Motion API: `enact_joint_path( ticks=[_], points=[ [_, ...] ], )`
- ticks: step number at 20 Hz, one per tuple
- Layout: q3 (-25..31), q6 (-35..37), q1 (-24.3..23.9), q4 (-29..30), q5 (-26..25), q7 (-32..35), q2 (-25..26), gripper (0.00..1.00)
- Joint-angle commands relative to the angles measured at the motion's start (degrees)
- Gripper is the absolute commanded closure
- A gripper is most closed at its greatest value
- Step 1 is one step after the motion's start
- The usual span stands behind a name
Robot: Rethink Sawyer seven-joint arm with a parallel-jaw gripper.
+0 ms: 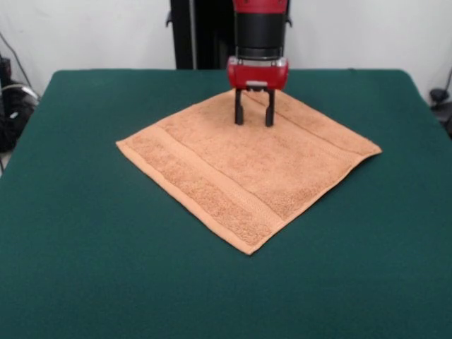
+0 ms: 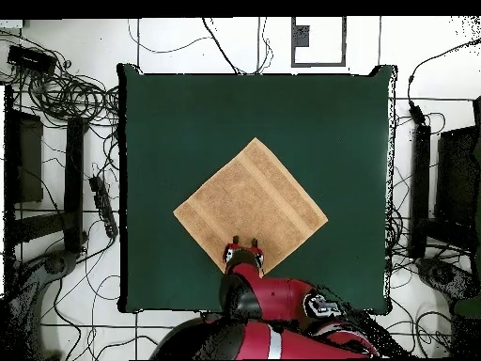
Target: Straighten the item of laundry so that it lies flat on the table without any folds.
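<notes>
Tangled black cables [image 2: 66,94] on the white tiled floor [image 2: 188,42] at upper left of the overhead view, dark box [image 2: 21,158] at left edge, dark equipment [image 2: 460,188] at right edge, square grey frame [image 2: 318,41] at top, white wall [image 1: 92,32] in the front view.

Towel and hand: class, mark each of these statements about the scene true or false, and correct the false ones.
1. The towel lies spread out on the table. True.
2. The towel's edges run parallel to the table's edges. False: it is turned like a diamond, corners pointing at the table's sides.
3. The hand is over the towel's corner nearest the robot. True.
4. The hand is shut. False: its two fingers stand apart.
5. The towel hangs over the table's edge. False: it lies wholly on the top.
</notes>
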Motion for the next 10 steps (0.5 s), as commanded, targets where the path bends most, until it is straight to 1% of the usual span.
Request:
enact_joint_path(
  ticks=[1,6,8,10],
  points=[
    [2.3,10.0,2.7,7.7,3.7,9.9,0.8,0.00],
    [2.3,11.0,2.7,9.2,4.2,9.6,-1.1,0.00],
    [2.4,10.6,2.8,9.1,4.3,9.6,-1.1,0.00],
    [1.0,11.0,4.8,8.5,6.0,9.7,-3.4,0.00]
  ],
)
